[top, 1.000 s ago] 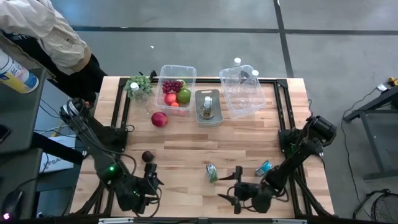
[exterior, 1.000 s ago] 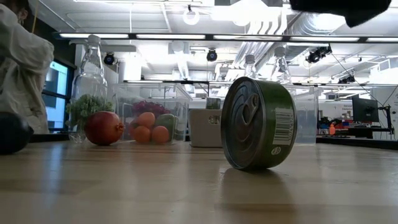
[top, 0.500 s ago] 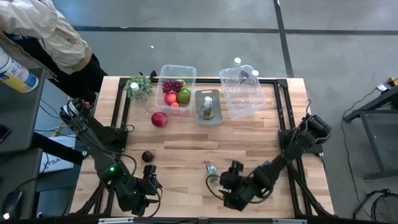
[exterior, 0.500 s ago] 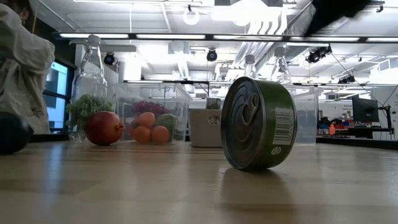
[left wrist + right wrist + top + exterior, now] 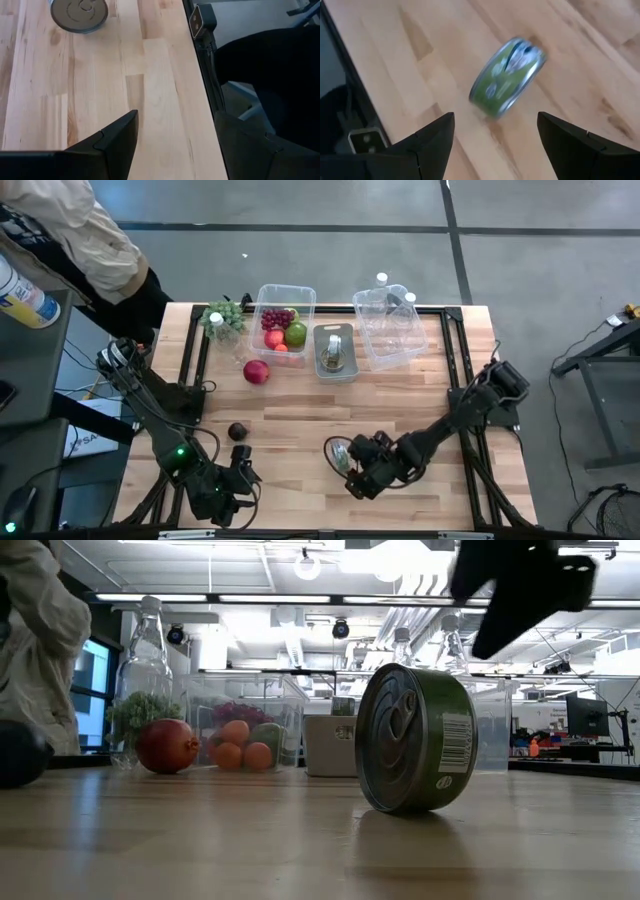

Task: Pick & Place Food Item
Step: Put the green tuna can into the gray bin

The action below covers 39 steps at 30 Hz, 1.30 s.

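A green can (image 5: 339, 451) lies on its curved side on the wooden table, near the front edge at the middle. It also shows in the low view (image 5: 418, 740), in the right wrist view (image 5: 507, 77) and, lid on, in the left wrist view (image 5: 79, 12). My right gripper (image 5: 350, 468) is open and hovers just above and right of the can, touching nothing. It shows dark at the top of the low view (image 5: 525, 588), and its fingers frame the can in its wrist view (image 5: 495, 145). My left gripper (image 5: 241, 472) waits open and empty at the near left, as its wrist view (image 5: 175, 145) shows.
A dark round fruit (image 5: 237, 431) and a red fruit (image 5: 256, 371) lie left of centre. At the back stand a clear bin of fruit (image 5: 283, 320), a grey tub (image 5: 335, 352), a clear bin (image 5: 390, 330), greens (image 5: 222, 318) and bottles. A person (image 5: 70, 230) stands at the far left.
My right gripper has gone toward the table's left edge and a little toward the far edge, up to the green can, staying open. In the low view it has come down into sight above the can. The can has kept still.
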Available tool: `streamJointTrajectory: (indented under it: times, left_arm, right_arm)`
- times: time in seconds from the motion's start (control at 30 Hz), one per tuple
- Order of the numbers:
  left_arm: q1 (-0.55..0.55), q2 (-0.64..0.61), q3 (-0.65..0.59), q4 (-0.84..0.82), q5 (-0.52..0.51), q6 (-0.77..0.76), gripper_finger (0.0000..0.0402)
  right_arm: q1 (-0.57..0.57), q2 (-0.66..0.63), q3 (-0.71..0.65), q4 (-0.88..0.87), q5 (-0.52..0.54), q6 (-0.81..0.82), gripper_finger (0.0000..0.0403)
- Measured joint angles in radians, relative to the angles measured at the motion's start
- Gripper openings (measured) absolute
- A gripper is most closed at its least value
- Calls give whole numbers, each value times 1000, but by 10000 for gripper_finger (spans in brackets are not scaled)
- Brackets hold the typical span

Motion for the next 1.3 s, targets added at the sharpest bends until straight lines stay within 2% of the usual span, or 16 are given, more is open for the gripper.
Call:
streamJointTrajectory:
  times: [0.27, 0.43, 0.8, 0.93, 1.17, 1.3]
  left_arm:
    - [-2, 0, 0, 0, 2, 61, 253]
    - [-2, 0, 0, 0, 3, 62, 253]
    - [-2, 0, 0, 0, 3, 60, 253]
    - [-2, 0, 0, 0, 3, 76, 253]
    - [-1, 0, 0, -1, 4, 122, 253]
    - [-1, -1, 0, -1, 6, 129, 253]
  right_arm:
    - [-48, 0, 0, 0, -74, -15, 274]
    - [-76, 0, 0, 0, -95, -148, 285]
    - [-112, 0, 1, 39, -120, -173, 395]
    - [-109, 0, 1, 61, -92, -171, 383]
    - [-110, 0, 1, 42, -28, 7, 359]
    - [-104, 23, 0, 53, 61, -3, 359]
